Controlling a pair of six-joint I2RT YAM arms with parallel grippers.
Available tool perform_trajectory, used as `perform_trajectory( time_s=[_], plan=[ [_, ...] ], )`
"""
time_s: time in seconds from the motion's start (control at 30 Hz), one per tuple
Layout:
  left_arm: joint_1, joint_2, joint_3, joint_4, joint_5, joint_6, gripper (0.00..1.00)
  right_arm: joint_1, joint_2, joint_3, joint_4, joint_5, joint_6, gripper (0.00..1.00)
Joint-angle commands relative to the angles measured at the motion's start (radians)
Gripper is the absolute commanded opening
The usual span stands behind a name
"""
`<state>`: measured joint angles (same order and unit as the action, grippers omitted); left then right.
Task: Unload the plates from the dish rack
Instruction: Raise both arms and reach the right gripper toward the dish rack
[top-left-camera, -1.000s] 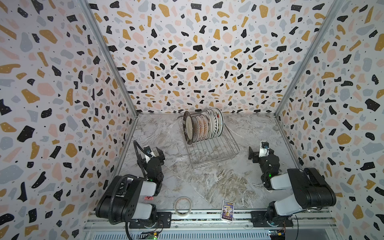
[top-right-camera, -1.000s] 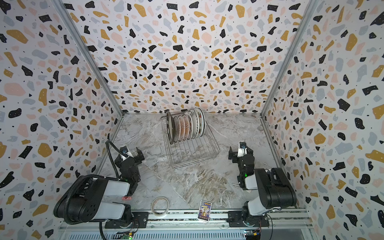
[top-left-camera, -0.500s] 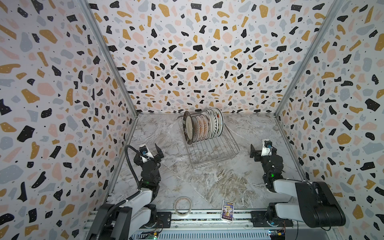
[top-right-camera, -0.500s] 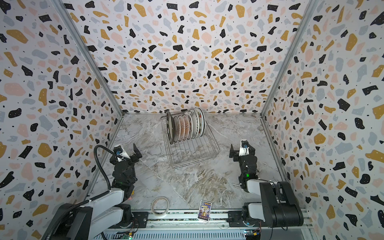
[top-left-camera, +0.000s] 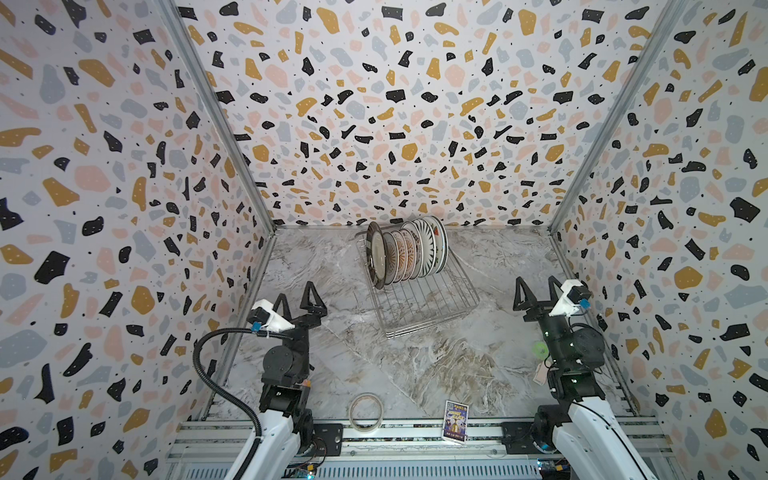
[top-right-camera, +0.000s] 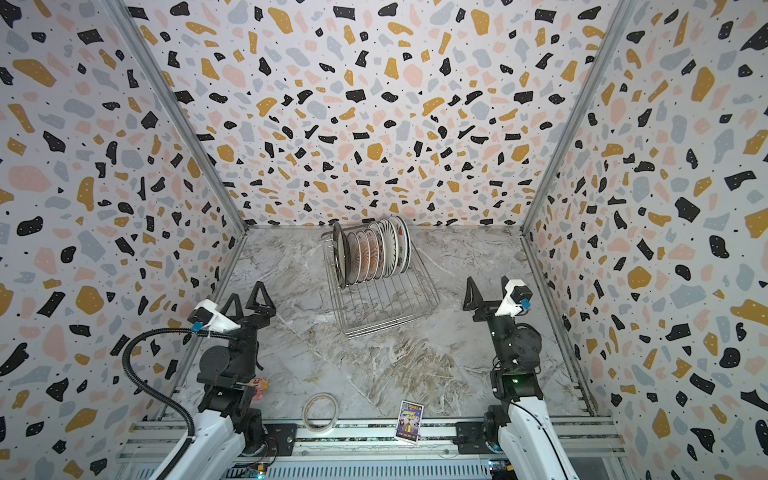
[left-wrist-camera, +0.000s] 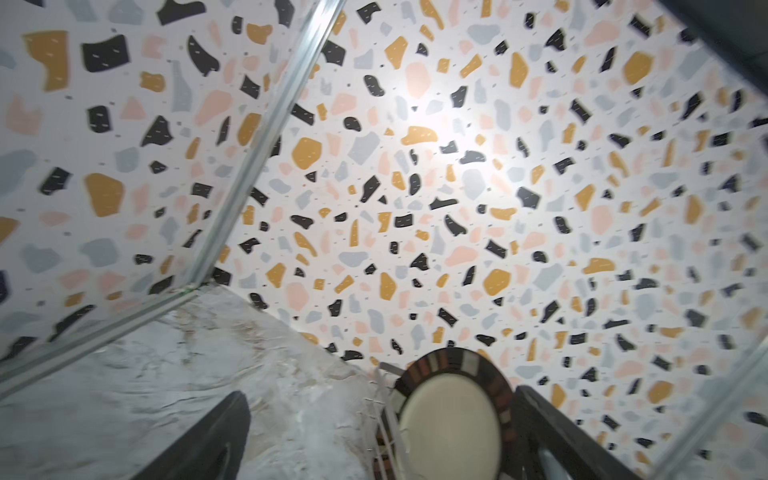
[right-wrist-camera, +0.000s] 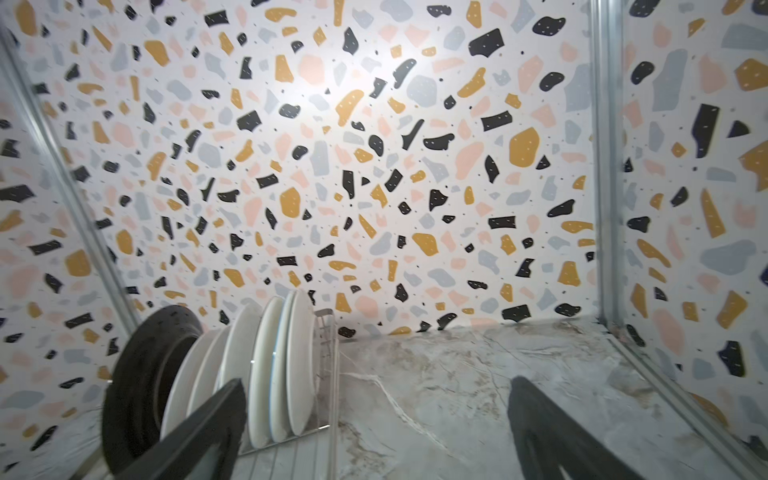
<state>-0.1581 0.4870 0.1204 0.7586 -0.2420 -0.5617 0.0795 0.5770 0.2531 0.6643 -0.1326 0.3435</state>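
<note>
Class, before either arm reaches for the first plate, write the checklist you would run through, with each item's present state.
1. Left gripper open, empty: ok.
2. Right gripper open, empty: ok.
3. Plates standing on edge at the dish rack's far end: ok.
4. A gripper lined up on a plate rim: not ok; both stand apart from the rack.
5. Tape ring and card lie by the near edge, away from the rack: ok.
6. Plates free to lift out: cannot tell.

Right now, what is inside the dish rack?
In the dish rack, plates stand on edge at its far end. They overlap, so most faces are hidden.
</note>
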Motion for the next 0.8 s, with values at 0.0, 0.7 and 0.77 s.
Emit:
perform_trajectory(
  time_s=[0.0, 0.7, 0.77],
  plan=[
    [0.000, -0.029, 0.032, -0.014, 0.125, -0.139, 1.00, 0.002, -0.005, 0.057, -0.105, -0.101, 0.191, 0.99],
    [0.000, 0.074, 0.092, 0.099, 0.161, -0.283, 1.00, 0.006, 0.177, -0.027, 0.399, -0.214, 0.373, 0.99],
    [0.000, 0.080, 0.113, 0.080, 0.178, -0.271, 0.99, 0.020, 0.254, 0.077, 0.260, -0.250, 0.325, 0.99]
  ],
)
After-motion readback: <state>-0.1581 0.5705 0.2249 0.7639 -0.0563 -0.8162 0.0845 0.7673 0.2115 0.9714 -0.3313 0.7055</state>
